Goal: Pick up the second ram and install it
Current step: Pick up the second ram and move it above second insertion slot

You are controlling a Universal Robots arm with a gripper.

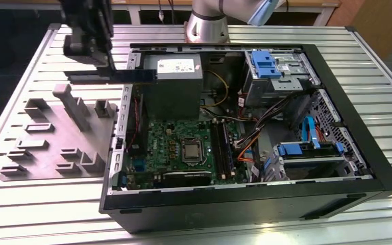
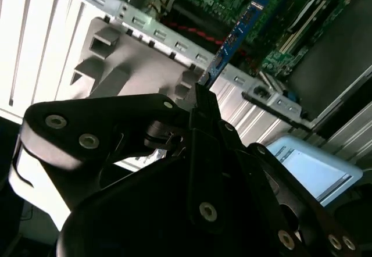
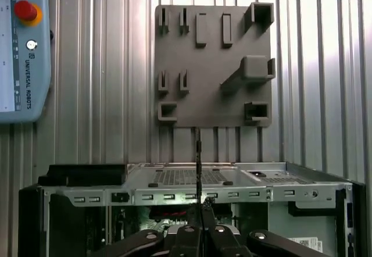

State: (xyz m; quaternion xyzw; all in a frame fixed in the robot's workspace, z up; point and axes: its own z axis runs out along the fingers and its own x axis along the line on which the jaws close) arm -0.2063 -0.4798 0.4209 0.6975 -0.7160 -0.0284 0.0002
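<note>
The slatted table (image 1: 19, 214) carries the open computer case (image 1: 250, 204) across its middle and toward the exterior view's right edge. The grey fixture plate (image 1: 46, 148) lies flat near the exterior view's left edge. The gripper (image 1: 92, 75) hangs above the table's far side, over the gap between plate and case. It is clenched on the second ram (image 1: 136, 76), which juts level past the case's rim toward the power supply (image 1: 172, 97). In the exterior view the fingers (image 2: 204, 114) pinch the board near its middle, so about half of it overhangs on each side. The likely trouble is the stick pivoting or slipping in that short hold. A free end could also clip the case wall or the cables (image 1: 250, 137) beside the memory sockets (image 1: 222, 143), and a tilted board would probably meet a socket crooked and jam.
</note>
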